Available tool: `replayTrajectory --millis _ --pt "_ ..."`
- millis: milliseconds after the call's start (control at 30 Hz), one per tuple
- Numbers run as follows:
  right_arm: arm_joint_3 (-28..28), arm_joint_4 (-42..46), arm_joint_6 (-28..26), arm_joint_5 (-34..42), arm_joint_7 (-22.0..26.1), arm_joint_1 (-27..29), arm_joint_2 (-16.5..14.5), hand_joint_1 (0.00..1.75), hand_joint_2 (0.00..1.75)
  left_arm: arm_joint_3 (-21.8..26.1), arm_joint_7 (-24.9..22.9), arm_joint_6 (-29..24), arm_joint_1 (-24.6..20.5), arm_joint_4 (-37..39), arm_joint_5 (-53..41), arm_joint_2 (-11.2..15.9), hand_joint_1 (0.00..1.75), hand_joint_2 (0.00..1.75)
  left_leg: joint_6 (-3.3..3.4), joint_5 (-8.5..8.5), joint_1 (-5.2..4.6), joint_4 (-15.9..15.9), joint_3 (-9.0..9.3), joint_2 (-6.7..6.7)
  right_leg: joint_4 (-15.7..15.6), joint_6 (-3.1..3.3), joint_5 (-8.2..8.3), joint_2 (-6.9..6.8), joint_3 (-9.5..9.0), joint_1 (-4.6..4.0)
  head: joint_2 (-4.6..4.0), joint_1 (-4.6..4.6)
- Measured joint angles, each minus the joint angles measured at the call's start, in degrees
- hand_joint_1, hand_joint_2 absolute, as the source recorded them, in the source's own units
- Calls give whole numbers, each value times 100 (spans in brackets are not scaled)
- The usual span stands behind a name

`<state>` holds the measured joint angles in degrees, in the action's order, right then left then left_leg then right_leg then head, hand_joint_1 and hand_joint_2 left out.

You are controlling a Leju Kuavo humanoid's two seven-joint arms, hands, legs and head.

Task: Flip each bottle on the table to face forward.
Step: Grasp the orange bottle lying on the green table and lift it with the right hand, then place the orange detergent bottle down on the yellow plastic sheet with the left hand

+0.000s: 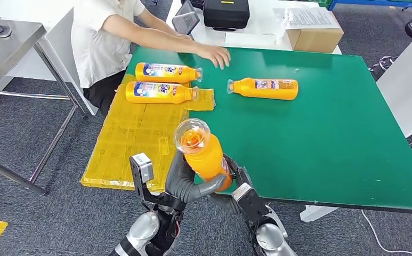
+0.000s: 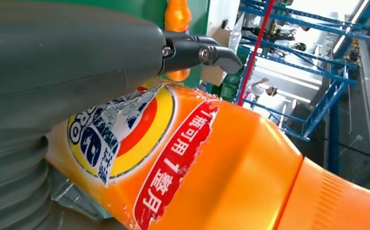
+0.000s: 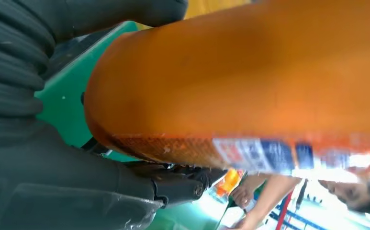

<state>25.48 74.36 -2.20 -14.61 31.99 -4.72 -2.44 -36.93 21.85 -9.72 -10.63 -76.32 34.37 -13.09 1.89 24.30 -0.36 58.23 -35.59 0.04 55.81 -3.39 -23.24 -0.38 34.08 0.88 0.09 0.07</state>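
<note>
Bottle in hand: an orange one with a clear cap, held raised over the near edge of the green table, cap end up toward the head camera, and both robot hands are on it. The left hand cradles it from the left, thick grey thumb curling under and across the lower body, and the left wrist view shows a dark fingertip lying over the top of the bottle just above the round label. The right hand comes in from the right, its dark fingers pressed against the bottle's far side; the right wrist view shows the orange body resting across the fingers with the grey cover behind. So only the fingers of the right hand are closed around the bottle, which sits between the two palms, clear of the tabletop.

Further out, three more bottles lie on their sides. Two rest on the yellow sheet at the table's left: the nearer bottle and the farther bottle, caps pointing right. A third, the lone bottle, lies on bare green, cap pointing left. A person's hand rests flat on the far side of the table, near the farther bottle's cap.
</note>
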Motion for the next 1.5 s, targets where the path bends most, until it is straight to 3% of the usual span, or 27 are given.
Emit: replayTrajectory --millis 267,400,533,700,733,833,867,933,1067,1167,1267,1500 --pt "390 -334 -80 -453 69 -316 198 175 175 78 -87 146 16 37 39 28 0 175 1 0 -2 0 0 3 0 0 1 1 2 2 0 0" --pt "493 -454 -92 -556 61 -424 286 164 175 122 -117 284 11 112 -7 28 175 175 0 0 -3 1 0 3 -1 0 1 1 4 2 0 -1" --pt "575 -532 -80 -599 84 -469 362 128 175 167 -89 319 -32 252 -101 28 175 175 0 0 -2 1 0 4 -1 0 1 1 6 2 0 -2" --pt "617 -552 -44 -574 116 -433 393 124 175 206 37 302 -96 413 -327 26 175 175 0 0 -2 0 0 4 -1 0 1 1 6 2 0 -2" --pt "621 -554 -38 -573 118 -425 397 101 175 207 44 301 -106 433 -341 26 175 175 0 0 -2 0 0 4 -1 0 1 1 6 2 0 -1" --pt "629 -559 -28 -570 120 -405 404 8 175 207 54 301 -135 482 -358 25 175 175 0 0 -2 0 -1 4 -1 0 1 1 6 2 0 -1" --pt "638 -559 -10 -560 127 -397 404 0 175 208 54 299 -146 498 -360 25 175 175 0 0 -2 0 -1 4 -1 0 1 1 6 2 0 -1" --pt "663 -549 62 -467 156 -353 396 0 175 213 49 294 -162 527 -365 18 175 175 0 0 -2 0 -1 3 -1 0 1 1 6 2 0 0" --pt "672 -390 205 -132 251 -169 341 0 0 238 48 301 -169 544 -368 9 175 175 0 0 -2 0 -2 3 0 0 1 1 5 2 0 0" --pt "663 -157 106 42 361 1 263 0 0 284 52 309 -166 539 -321 8 175 175 0 0 -1 0 -3 3 0 0 0 1 6 1 0 0" --pt "646 61 -354 27 520 174 143 0 0 375 50 172 -167 513 -226 7 175 175 0 0 0 0 -3 4 0 0 0 1 6 0 0 0" --pt "363 926 -3021 -324 770 797 -239 0 0 829 350 -1399 -132 248 -585 31 175 175 0 0 1 0 -5 -2 1 1 -1 -2 7 0 0 2"
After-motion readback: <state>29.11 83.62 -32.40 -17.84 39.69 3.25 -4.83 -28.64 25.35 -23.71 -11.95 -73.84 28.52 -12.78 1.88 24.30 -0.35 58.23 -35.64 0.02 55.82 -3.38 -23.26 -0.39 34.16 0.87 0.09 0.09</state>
